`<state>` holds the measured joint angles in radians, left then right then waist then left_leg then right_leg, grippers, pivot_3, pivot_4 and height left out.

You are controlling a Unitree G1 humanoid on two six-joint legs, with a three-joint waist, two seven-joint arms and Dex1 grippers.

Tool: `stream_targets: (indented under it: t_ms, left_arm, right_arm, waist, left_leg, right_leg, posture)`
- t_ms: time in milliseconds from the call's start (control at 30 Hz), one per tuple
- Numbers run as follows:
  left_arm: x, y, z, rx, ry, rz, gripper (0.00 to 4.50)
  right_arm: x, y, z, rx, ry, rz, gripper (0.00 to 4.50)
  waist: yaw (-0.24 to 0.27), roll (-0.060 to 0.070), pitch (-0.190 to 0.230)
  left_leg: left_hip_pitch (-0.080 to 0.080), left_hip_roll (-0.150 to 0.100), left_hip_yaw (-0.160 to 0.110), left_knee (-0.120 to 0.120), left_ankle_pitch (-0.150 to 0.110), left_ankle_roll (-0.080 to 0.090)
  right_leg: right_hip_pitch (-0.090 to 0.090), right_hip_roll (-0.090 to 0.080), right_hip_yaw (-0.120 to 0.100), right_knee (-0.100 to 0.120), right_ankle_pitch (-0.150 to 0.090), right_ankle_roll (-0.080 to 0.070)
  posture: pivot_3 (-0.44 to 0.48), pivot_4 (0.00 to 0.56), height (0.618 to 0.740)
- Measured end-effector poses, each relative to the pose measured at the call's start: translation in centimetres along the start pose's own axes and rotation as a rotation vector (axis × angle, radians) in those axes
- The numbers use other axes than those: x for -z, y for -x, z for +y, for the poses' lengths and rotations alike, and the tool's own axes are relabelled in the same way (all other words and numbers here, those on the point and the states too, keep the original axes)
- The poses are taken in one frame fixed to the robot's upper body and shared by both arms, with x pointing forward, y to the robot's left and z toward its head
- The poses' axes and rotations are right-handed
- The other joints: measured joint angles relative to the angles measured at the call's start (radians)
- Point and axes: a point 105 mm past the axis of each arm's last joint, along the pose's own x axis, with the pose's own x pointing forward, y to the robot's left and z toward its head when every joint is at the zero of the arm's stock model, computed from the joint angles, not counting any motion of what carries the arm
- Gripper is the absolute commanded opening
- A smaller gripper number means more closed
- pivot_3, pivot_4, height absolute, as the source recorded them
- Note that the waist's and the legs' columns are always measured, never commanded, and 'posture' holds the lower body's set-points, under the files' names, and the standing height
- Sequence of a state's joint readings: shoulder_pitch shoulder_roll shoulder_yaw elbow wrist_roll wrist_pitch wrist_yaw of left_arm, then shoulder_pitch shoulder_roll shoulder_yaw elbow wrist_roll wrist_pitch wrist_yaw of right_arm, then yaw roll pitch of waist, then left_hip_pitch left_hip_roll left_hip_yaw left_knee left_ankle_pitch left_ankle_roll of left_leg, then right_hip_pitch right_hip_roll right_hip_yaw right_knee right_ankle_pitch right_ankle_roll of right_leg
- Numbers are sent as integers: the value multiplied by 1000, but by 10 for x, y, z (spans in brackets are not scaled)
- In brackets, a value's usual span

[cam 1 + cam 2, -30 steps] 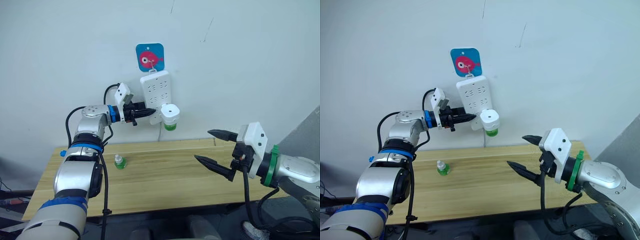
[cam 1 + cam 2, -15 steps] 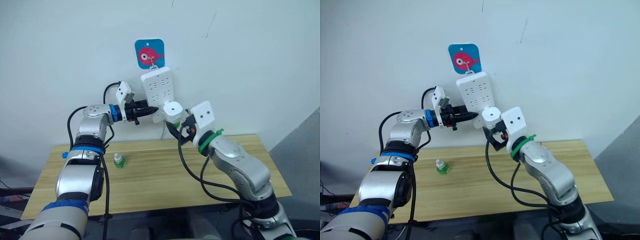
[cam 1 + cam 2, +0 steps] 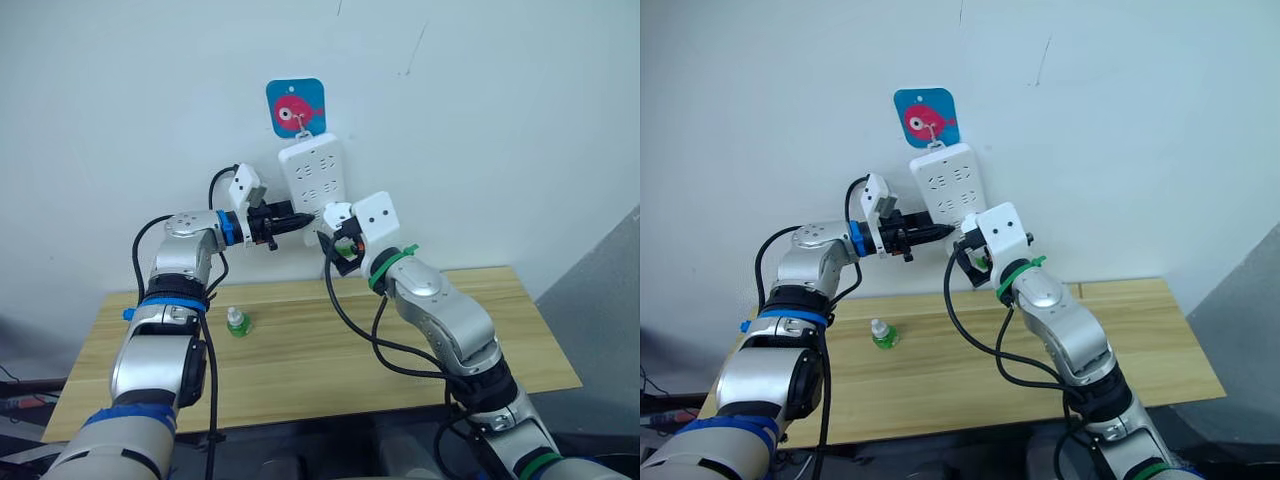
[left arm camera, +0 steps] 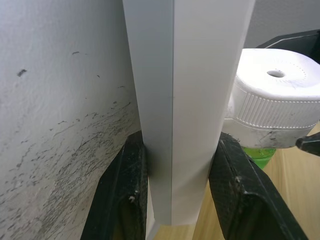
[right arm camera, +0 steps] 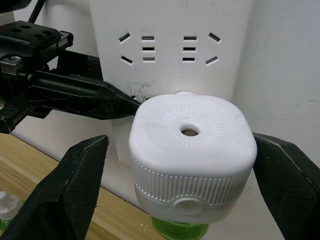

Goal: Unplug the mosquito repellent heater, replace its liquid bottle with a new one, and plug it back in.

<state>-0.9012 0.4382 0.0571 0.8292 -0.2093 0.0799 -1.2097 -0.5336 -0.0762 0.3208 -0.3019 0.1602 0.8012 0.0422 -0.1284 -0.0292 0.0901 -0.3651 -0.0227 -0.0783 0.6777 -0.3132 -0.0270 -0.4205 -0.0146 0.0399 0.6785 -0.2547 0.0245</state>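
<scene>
The white mosquito repellent heater [image 5: 192, 150], with its round vent hole facing me, is plugged into the bottom of the white power strip [image 3: 313, 175] on the wall. Its green liquid bottle [image 5: 179, 231] hangs beneath it. My right gripper [image 5: 182, 140] is open, with one black finger [image 5: 80, 185] on each side of the heater; the left one stands clear of it. My left gripper [image 4: 180, 140] is shut on the strip's lower edge, beside the heater [image 4: 275, 100]. A second small green bottle [image 3: 237, 322] stands on the wooden table [image 3: 300, 350].
A blue tag with a pink fish [image 3: 296, 107] hangs above the strip. A cable drops from the strip behind the table. The table's right half [image 3: 500, 330] is bare wood; its front edge faces me.
My right arm has swung up from the table's right side to the wall, and its open fingers now flank the heater. The left gripper has kept its hold on the strip.
</scene>
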Motion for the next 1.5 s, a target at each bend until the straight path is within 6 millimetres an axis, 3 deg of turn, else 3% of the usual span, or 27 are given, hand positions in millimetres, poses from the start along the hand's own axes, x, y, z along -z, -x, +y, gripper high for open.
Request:
stream_targets:
  t_ms: [133,467,700,933,1267,1367,1500]
  left_arm:
    - [0,2,1,-7,1,-1,1287]
    - [0,-1,0,-11,-8,-12,1287]
    - [1,-2,3,-35,-37,-27,1287]
    - [5,0,5,-65,-27,-25,1287]
    - [28,48,10,-183,-157,50,4487]
    - [26,69,7,-250,-202,24,4500]
    - [42,104,-27,-296,-248,27,4500]
  right_arm:
    - [-2,-5,-4,16,-36,-1,2919]
    - [-5,-1,-7,6,-55,13,2919]
    - [-13,30,-4,-59,-30,33,2919]
    - [-18,40,-10,-46,-37,40,2919]
    - [-29,46,-35,17,-74,-5,2919]
    - [-36,49,-35,13,-103,-45,2919]
    - [-46,59,-35,-10,-164,-115,2919]
  waist:
    - [-9,0,0]
    - [-10,0,0]
    - [-13,0,-1]
    - [-19,0,-1]
    - [-68,1,-1]
    - [-78,3,-2]
    - [-89,6,-1]
  left_leg:
    - [0,-1,0,0,0,0]
    - [-1,-2,-2,1,0,0]
    - [-1,-3,-2,2,0,0]
    - [1,-3,-1,2,4,0]
    - [0,-3,-1,0,3,0]
    - [0,-2,-1,0,3,0]
    - [0,-2,-1,-1,3,0]
  right_leg:
    - [0,-2,-1,0,0,0]
    - [0,-3,-2,1,0,0]
    - [1,-5,-2,1,-1,2]
    - [2,-4,-1,2,3,6]
    - [-1,-4,0,1,3,6]
    - [-1,-4,1,2,3,6]
    - [-1,-4,1,2,3,6]
  posture:
    - [-187,69,740]
    - [-188,69,740]
    - [-215,68,740]
    - [-217,71,740]
    - [-230,70,740]
    - [-227,76,740]
    - [-217,81,740]
